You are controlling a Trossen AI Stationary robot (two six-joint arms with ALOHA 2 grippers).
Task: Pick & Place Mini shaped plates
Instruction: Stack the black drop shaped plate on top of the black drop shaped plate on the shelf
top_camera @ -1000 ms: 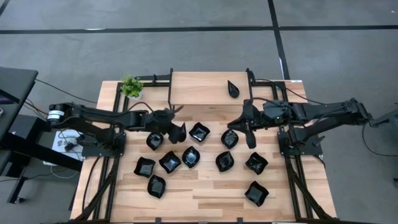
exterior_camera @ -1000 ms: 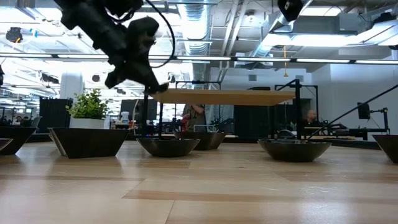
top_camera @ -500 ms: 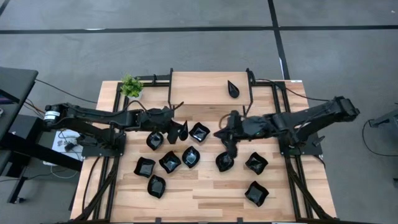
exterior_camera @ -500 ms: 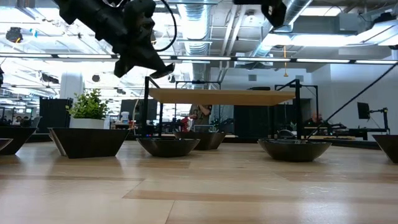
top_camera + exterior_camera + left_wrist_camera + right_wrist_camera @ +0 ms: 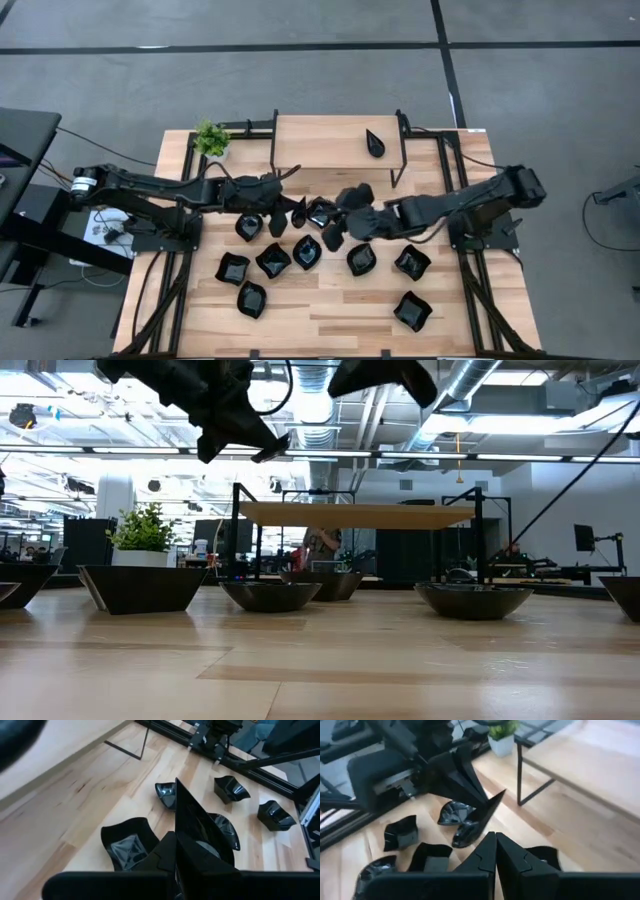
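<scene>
Entry: the right arm has swung in from its own side. The right gripper [image 5: 495,845] now hangs in front of the raised wooden shelf [image 5: 335,140], fingers pressed together with nothing between them.

The left gripper [image 5: 175,847] has drifted a little toward the shelf's front edge. It is up off the table and clamped on one teardrop plate [image 5: 200,830], which it holds on edge with the point leading.

My reading is that one plate is in transit to the shelf and the right arm is moving in to help or to fetch the next.

One teardrop plate [image 5: 374,143] already sits on the shelf. The other plates [image 5: 273,260] are spread over the table [image 5: 330,300] in front of it.

Materials:
- The plates are glossy black and thin-walled. Some are squarish with wavy rims, some pointed.
- The glaze looks slick, so I judge the edge grip could slip.
- The table and shelf are pale wood planks, and the shelf stands on thin black metal legs.
</scene>
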